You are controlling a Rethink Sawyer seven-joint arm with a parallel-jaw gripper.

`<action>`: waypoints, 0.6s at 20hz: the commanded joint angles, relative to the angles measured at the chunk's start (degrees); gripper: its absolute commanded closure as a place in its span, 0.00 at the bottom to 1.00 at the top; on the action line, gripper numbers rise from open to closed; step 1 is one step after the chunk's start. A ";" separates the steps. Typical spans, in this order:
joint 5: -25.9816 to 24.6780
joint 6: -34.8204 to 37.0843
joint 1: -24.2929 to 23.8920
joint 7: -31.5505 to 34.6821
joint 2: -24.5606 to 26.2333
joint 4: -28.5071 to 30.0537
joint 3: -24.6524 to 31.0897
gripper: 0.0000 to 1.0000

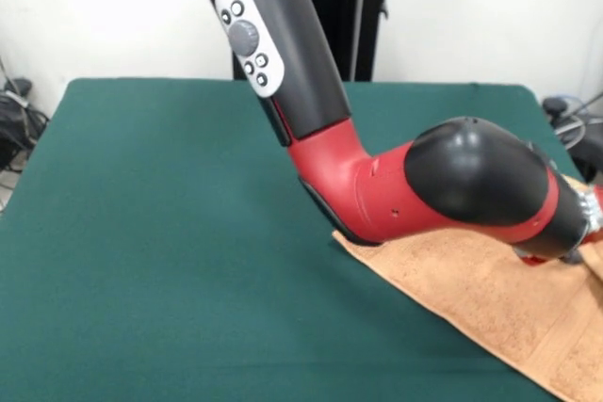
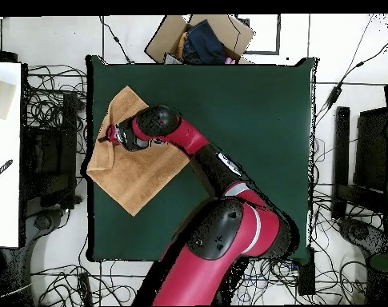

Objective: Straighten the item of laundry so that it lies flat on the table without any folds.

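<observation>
The table (image 1: 170,233) is covered in plain dark green cloth and fills most of the front view; behind it is a pale wall with a black stand rising behind the robot. From overhead, the green top sits on a light floor strewn with black cables (image 2: 49,100), and an open cardboard box (image 2: 201,36) with dark contents rests just past the table edge farthest from the robot's base. A white surface (image 2: 3,152) runs along the picture's left edge, well away from the gripper.

The gripper (image 2: 110,134) is over the peach-orange towel (image 2: 137,172), close to the table edge on the overhead picture's left. Whether its fingers are spread or pressed together cannot be told: overhead it is a small dark and red cluster, and in the front view the wrist runs out at the right edge with only a bit of silver hardware showing.

The towel lies directly beneath and around the gripper, turned diamond-wise to the table's sides. Near the gripper its cloth looks bunched, with a fold line and a darker crease; the part extending toward the robot's base lies flatter.

The red and black arm (image 1: 452,185) crosses above the towel and hides much of it in the front view, where only a wedge of terry shows beneath the elbow.
</observation>
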 commanded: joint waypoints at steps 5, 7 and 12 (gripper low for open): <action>-1.98 -10.23 3.82 2.24 0.20 5.57 3.27 0.00; -1.74 -11.18 4.52 3.21 -0.16 5.91 3.21 0.00; -0.97 -13.80 6.17 5.65 -1.23 7.10 3.10 0.00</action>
